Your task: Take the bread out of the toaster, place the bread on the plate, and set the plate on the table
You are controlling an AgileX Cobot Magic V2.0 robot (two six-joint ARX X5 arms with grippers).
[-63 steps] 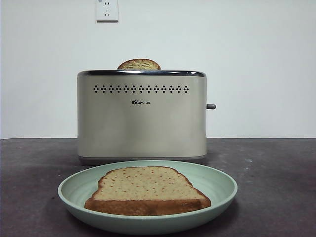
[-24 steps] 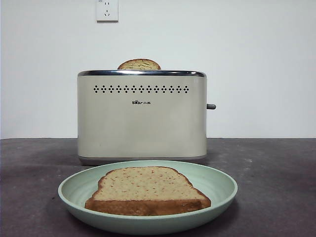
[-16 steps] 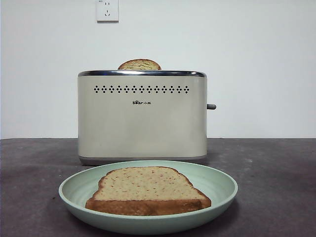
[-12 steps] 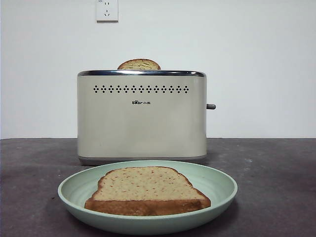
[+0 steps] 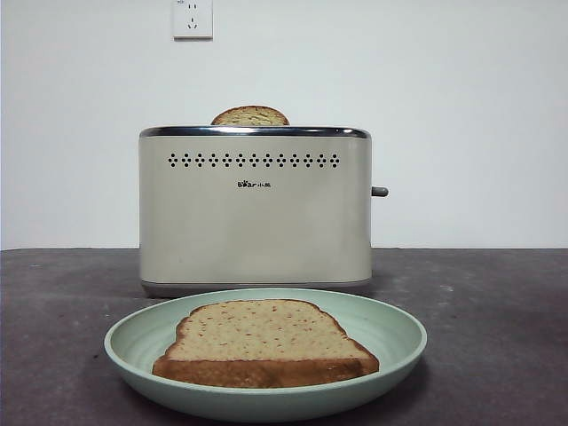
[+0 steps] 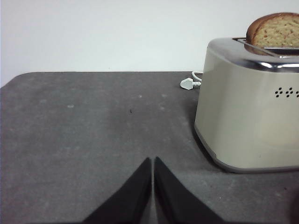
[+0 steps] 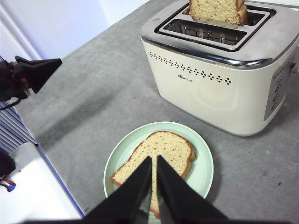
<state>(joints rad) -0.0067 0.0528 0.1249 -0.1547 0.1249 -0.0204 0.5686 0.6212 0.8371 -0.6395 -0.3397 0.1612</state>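
One slice of bread (image 5: 264,342) lies flat on the pale-green plate (image 5: 395,330), which rests on the table (image 5: 497,319) in front of the cream toaster (image 5: 255,213). A second slice (image 5: 250,116) stands in the toaster's rear slot. My right gripper (image 7: 153,159) is shut and empty, high above the plate (image 7: 202,173) and its bread (image 7: 170,145). My left gripper (image 6: 152,160) is shut and empty, well above the table, to the side of the toaster (image 6: 252,107). It also shows in the right wrist view (image 7: 53,63). Neither gripper shows in the front view.
A white plug (image 6: 187,84) and cord lie on the table behind the toaster. A wall socket (image 5: 193,18) sits on the white back wall. A white ledge (image 7: 28,186) borders the table's edge near the left arm.
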